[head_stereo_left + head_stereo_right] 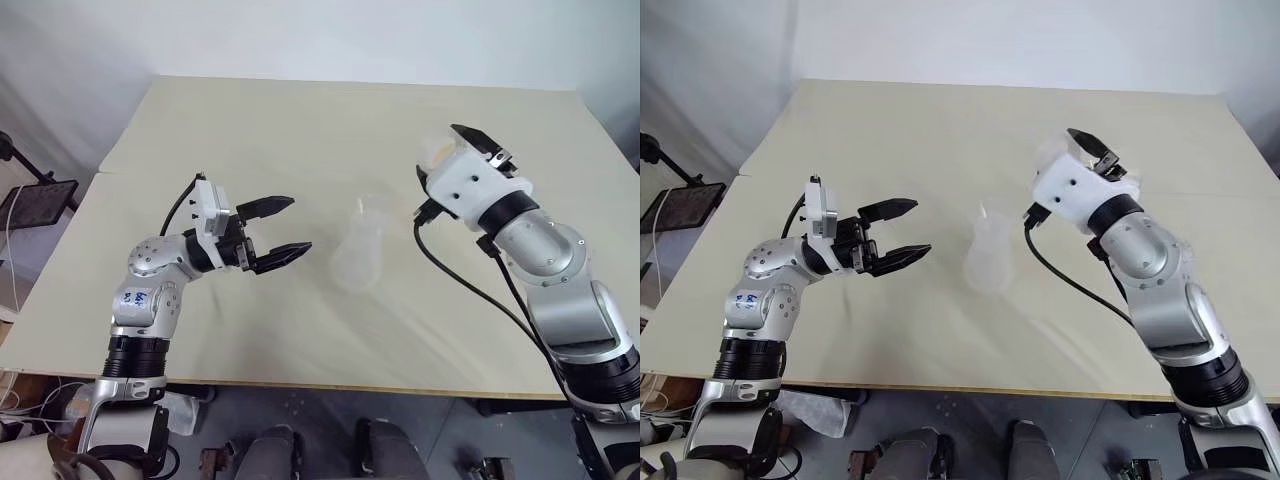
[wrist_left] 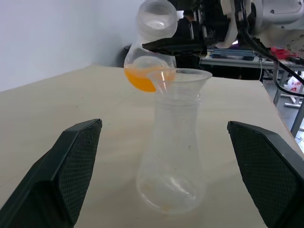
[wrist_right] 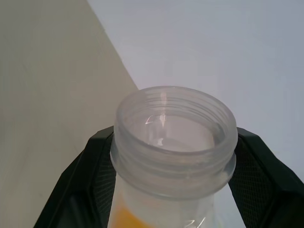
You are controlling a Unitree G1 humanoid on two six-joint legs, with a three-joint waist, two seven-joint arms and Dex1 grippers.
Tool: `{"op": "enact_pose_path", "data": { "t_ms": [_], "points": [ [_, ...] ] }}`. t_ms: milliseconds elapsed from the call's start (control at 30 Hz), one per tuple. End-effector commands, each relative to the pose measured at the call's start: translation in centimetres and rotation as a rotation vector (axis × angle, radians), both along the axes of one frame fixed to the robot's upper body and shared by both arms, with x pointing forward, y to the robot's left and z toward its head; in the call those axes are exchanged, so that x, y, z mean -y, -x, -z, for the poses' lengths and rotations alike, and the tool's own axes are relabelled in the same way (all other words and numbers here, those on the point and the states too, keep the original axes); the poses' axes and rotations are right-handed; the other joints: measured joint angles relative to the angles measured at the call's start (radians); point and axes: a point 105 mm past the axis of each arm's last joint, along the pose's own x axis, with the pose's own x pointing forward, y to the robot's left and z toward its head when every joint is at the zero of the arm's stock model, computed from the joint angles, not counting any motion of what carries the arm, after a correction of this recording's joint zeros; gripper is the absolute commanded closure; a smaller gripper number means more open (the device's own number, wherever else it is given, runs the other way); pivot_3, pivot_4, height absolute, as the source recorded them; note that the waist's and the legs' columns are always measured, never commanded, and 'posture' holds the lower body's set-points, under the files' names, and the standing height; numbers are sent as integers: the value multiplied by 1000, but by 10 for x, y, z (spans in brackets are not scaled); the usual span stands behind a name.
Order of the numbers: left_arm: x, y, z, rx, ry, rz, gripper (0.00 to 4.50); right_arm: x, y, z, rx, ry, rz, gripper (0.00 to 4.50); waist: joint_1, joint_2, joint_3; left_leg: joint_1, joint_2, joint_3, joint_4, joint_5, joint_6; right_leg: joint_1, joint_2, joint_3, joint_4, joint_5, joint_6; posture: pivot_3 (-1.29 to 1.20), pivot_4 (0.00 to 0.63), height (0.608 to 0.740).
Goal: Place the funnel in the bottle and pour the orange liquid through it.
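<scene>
The small clear bottle (image 2: pixel 172 156) stands upright mid-table, also seen as the bottle (image 1: pixel 358 250) between my two arms. The clear funnel (image 2: pixel 189 75) sits in its neck. My left gripper (image 1: pixel 300 225) is open just left of the bottle, level with it; its fingers (image 2: pixel 78 159) point at the bottle without touching. My right gripper (image 1: pixel 462 145) is raised to the right of the bottle and shut on a larger clear flask (image 3: pixel 173 135), gripping just below its threaded mouth. The orange liquid (image 2: pixel 141 80) pools in the flask's round base, beside the funnel's rim.
The beige table (image 1: pixel 300 130) has open room all around the bottle. A black cable (image 1: pixel 455 275) hangs from my right wrist over the table. A black stand (image 1: pixel 40 205) is off the table's left edge. The front edge (image 1: pixel 330 388) is close.
</scene>
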Motion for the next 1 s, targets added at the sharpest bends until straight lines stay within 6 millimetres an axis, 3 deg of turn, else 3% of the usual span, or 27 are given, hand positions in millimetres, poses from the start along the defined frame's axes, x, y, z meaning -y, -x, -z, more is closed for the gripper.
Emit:
{"op": "enact_pose_path", "data": {
  "t_ms": [33, 1000],
  "points": [
    [3, 0, -10, 45, 4, 7, 0, -14, 14, -20, 134, 78, -40, 1680, 0, 0, 0, 0, 0, 0, 0, 0, 0, 0, 0, 0, 0, 0, 0, 0, 150, 740],
    [6, -2, -11, 50, 17, 12, 0, -37, 21, -4, 286, 421, -88, 1680, 0, 0, 0, 0, 0, 0, 0, 0, 0, 0, 1, -1, 0, 0, 0, 0, 150, 740]
  ]
}}
